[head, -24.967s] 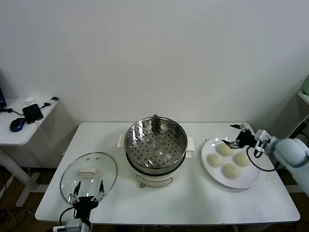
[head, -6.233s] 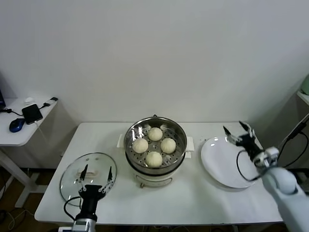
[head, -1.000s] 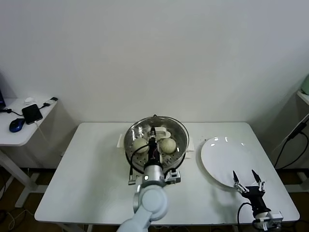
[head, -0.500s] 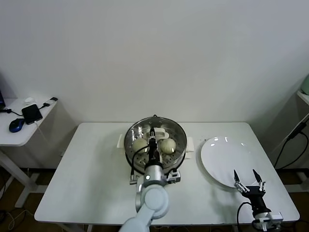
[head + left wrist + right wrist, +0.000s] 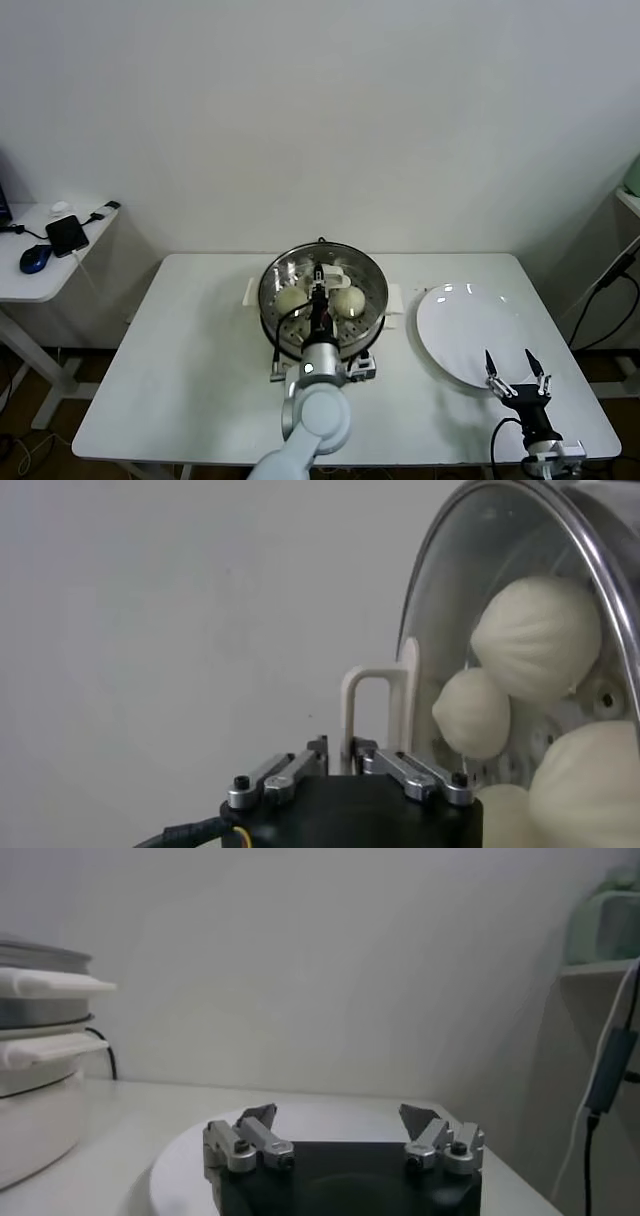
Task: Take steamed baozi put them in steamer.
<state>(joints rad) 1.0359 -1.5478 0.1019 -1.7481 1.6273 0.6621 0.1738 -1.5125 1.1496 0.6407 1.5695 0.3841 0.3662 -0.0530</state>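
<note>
The steamer [image 5: 372, 300] stands mid-table with its clear glass lid [image 5: 300, 268] on top. Steamed baozi [image 5: 291, 299] [image 5: 348, 299] lie inside under the glass, and four show in the left wrist view [image 5: 536, 637] [image 5: 471, 712] [image 5: 590, 785]. My left gripper [image 5: 318, 282] [image 5: 341, 748] reaches over the lid, its jaws a little open on either side of the cream lid handle [image 5: 375, 695], with a thin gap on one side. Near the table's front right, my right gripper [image 5: 515, 362] [image 5: 338, 1116] hangs open and empty by the white plate [image 5: 470, 320] [image 5: 180, 1153].
The plate holds nothing. The pot's cream body and side handle [image 5: 50, 983] appear at the edge of the right wrist view. A small side table at far left carries a phone and a blue mouse [image 5: 36, 257]. A shelf [image 5: 630, 195] stands at far right.
The left jaws have parted slightly from the lid handle they were shut on, and the lid rests on the steamer. The right gripper has moved lower and toward the table's front.
</note>
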